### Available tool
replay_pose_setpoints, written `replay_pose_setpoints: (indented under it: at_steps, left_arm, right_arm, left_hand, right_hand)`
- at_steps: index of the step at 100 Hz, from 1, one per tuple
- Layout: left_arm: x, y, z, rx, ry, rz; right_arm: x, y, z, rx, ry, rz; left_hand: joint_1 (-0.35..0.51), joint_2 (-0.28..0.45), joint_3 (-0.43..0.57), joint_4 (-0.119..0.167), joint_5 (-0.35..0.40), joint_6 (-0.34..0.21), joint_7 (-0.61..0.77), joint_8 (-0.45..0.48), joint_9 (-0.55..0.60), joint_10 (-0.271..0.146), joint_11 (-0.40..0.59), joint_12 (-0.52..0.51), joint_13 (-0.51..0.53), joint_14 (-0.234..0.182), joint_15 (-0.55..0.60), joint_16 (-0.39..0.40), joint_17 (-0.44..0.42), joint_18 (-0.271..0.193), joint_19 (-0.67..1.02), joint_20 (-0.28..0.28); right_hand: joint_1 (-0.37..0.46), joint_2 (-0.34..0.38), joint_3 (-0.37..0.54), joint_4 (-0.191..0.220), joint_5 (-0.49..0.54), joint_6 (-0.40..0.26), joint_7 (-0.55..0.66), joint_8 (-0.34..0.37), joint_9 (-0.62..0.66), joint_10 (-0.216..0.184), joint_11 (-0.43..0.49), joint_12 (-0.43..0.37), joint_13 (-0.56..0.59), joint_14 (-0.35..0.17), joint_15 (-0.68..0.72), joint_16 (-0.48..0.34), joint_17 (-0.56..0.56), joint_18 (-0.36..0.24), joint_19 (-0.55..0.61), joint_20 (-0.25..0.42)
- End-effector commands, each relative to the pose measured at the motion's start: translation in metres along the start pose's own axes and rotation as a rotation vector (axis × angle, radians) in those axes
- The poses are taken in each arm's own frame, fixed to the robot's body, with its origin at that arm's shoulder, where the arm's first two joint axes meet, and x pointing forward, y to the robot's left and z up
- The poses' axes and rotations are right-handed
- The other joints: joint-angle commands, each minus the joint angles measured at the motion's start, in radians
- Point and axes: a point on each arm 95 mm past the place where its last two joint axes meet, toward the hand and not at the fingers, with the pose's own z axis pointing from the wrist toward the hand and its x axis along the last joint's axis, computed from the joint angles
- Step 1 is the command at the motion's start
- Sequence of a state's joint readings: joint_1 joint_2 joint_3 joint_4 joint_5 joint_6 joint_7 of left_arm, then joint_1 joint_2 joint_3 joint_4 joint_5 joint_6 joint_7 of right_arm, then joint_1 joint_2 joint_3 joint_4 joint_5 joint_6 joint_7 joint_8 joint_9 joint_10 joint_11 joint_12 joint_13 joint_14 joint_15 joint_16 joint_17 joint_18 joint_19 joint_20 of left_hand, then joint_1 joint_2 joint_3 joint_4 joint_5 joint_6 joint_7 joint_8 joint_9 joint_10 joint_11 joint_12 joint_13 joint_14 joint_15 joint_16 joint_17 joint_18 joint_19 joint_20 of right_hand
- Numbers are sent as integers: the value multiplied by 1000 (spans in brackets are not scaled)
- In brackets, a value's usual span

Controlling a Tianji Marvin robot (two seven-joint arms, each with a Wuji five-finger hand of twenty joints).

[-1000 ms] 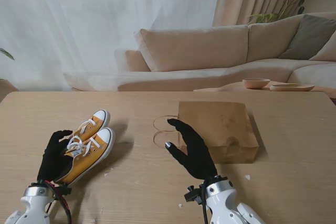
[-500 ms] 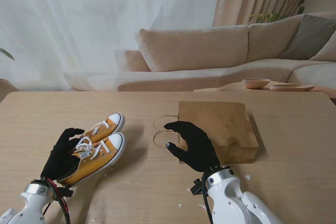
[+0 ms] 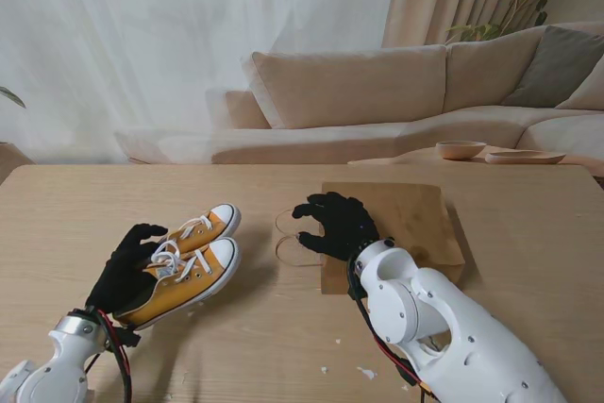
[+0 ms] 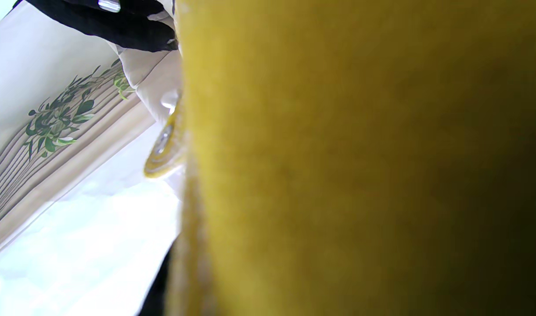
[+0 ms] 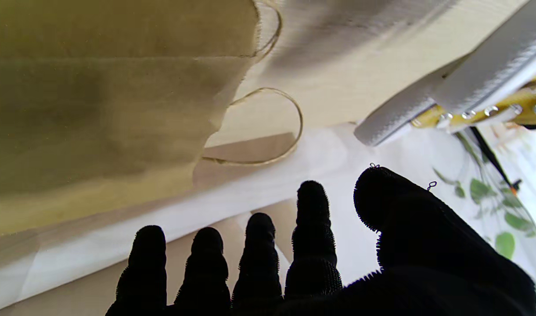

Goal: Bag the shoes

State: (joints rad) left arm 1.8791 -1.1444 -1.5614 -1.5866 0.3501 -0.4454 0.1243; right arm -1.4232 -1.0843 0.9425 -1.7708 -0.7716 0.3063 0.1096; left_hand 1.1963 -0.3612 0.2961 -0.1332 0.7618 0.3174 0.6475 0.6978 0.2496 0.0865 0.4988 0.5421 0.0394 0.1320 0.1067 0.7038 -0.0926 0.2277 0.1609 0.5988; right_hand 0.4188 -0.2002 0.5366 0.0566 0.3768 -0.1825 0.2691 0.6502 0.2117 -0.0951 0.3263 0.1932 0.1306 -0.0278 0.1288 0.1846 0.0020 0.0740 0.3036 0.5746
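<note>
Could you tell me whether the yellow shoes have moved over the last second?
Yes. The left hand has carried the shoes rightward, closer to the paper bag.

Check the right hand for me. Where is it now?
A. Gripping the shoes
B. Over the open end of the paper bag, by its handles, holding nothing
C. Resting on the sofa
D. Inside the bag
B: the right hand hangs with spread fingers over the mouth edge of the paper bag, next to the handles; the left hand has the shoes.

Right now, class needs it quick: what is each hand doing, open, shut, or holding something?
Left hand: shut on the yellow shoes, gripping the pair at the heel end.
Right hand: open, fingers spread over the paper bag near its handles, holding nothing.
</note>
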Motion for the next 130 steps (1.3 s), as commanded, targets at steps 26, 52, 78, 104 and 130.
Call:
replay_pose_setpoints:
  at_steps: [26,52,78,104,130]
  left_arm:
    - [20,-2,9,-26,42,8]
    - [20,-4,10,-33,38,24]
    - [21,-7,11,-32,30,38]
    - [20,-7,12,-35,20,48]
    - [22,0,14,-66,12,48]
  right_arm:
    - [-7,3,37,38,-58,-77]
    - [-14,5,61,56,-66,-86]
    - [-19,0,89,121,-47,-90]
    - [-14,-1,97,102,16,-23]
    - [-3,9,85,68,75,101]
  left_hand:
    - [95,193,76,60,49,-94,138,66,-6,-23,4,7,-23,-21,-4,8,2,-32,-25,-1]
    - [95,193,77,59,51,-95,137,69,-5,-23,4,7,-23,-22,-4,7,2,-32,-25,-2]
    - [95,191,79,59,51,-93,136,71,-7,-23,3,6,-23,-23,-5,4,2,-33,-27,-4]
    - [95,192,78,59,53,-93,135,72,-9,-26,3,6,-23,-24,-6,0,2,-34,-28,-7]
    - [95,194,78,58,51,-90,136,77,-11,-26,3,7,-22,-26,-7,-4,3,-36,-29,-10]
  right_hand:
    - [6,-34,18,2,-210,-19,-118,3,-35,-12,-145,-57,-38,-5,-64,9,-27,-14,-1,18]
    - [13,-79,70,11,-188,-31,-125,46,-32,-9,-151,-36,-38,-3,-68,19,-25,-14,3,22]
    - [26,-143,188,-35,12,-81,-62,80,-22,-12,-111,-30,-33,-6,-62,17,-18,-21,-2,20]
    - [195,-153,310,-142,298,-164,642,34,-1,-17,289,121,-5,-15,46,-9,11,-30,-10,-9]
    - [168,-168,494,-49,264,92,800,255,-3,13,358,142,-11,-28,29,-32,-9,-47,-23,-22]
